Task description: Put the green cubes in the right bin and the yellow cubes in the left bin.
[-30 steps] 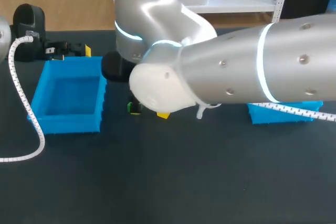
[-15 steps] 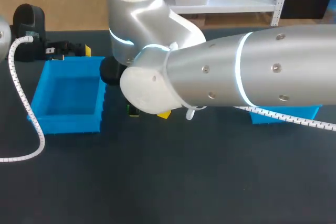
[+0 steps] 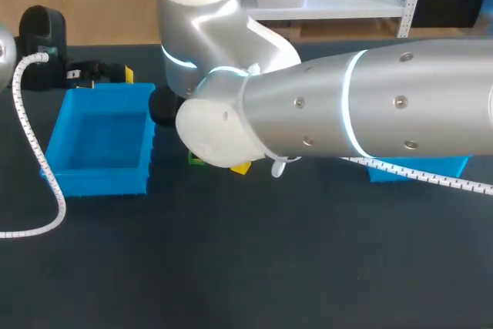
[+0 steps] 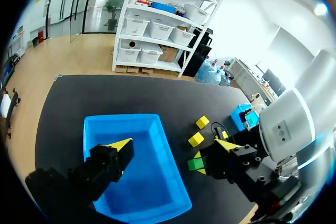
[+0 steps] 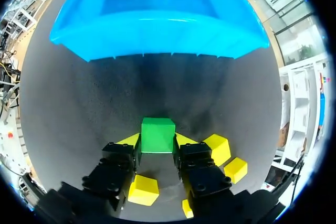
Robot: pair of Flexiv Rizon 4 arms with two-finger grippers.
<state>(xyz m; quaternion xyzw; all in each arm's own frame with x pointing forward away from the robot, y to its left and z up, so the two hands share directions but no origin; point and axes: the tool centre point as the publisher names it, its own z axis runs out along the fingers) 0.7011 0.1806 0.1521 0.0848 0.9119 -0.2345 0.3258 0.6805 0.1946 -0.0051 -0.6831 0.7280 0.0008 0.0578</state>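
Observation:
A green cube (image 5: pixel 158 135) sits on the dark table between the yellow-tipped fingers of my right gripper (image 5: pixel 157 142), which press on both its sides. In the head view only a sliver of this green cube (image 3: pixel 196 160) shows under my right arm (image 3: pixel 323 113). Several yellow cubes lie close by: one (image 5: pixel 143 190) under the gripper, two (image 5: pixel 218 149) (image 5: pixel 236 169) beside it. The left bin (image 5: pixel 157 24) stands just ahead of the cube. My left gripper (image 4: pixel 173 145) hangs open over the left bin (image 4: pixel 131 182), holding nothing. The right bin (image 3: pixel 420 167) is mostly hidden.
My right arm reaches across the middle of the table and hides most of the cubes in the head view. A white coiled cable (image 3: pixel 31 144) runs down the left bin's outer side. In the left wrist view two yellow cubes (image 4: pixel 202 122) (image 4: pixel 196 139) lie beyond the green one (image 4: pixel 194 164).
My right arm swung a little to the left a second ago and has since stayed nearly still. The left arm and both bins have not moved.

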